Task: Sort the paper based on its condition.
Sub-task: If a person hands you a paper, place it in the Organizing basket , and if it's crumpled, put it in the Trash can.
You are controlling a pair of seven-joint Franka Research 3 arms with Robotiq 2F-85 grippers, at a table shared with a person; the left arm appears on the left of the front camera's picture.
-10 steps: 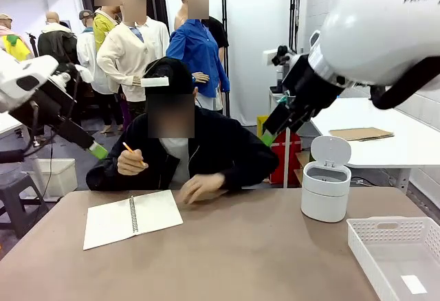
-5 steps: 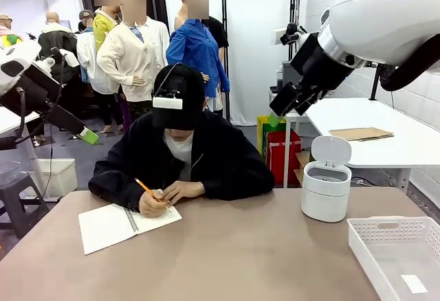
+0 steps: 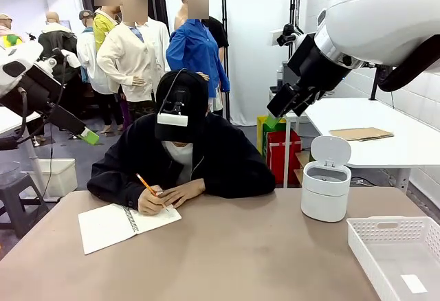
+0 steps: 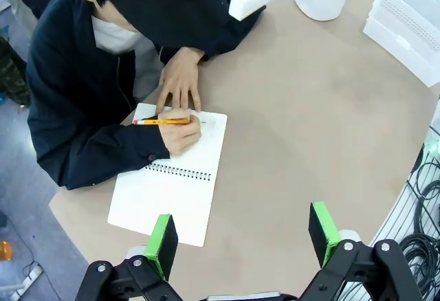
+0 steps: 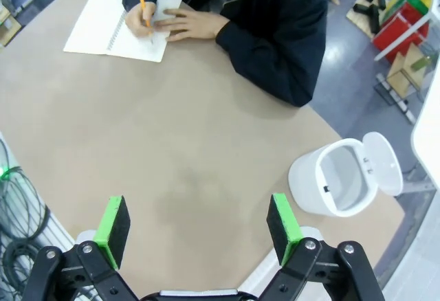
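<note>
Brown table (image 3: 240,253) holds notebook (image 3: 110,224), open bin (image 3: 324,192), white tray (image 3: 395,228); both arms' jaws spread wide

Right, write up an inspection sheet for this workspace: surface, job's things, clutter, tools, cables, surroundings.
Surface: brown table, bare across the middle.
Job's things: paper in the open spiral notebook, with a person's hand writing in it with a pencil; white bin, lid up; white basket at the robot's right edge.
Clutter: nothing seen.
Tools: left tool open, held above the table near the notebook; right tool open, held above the table near the bin.
Cables: black bundles beyond the table edge.
Surroundings: person seated at the far side; white side table bearing a cardboard sheet.
</note>
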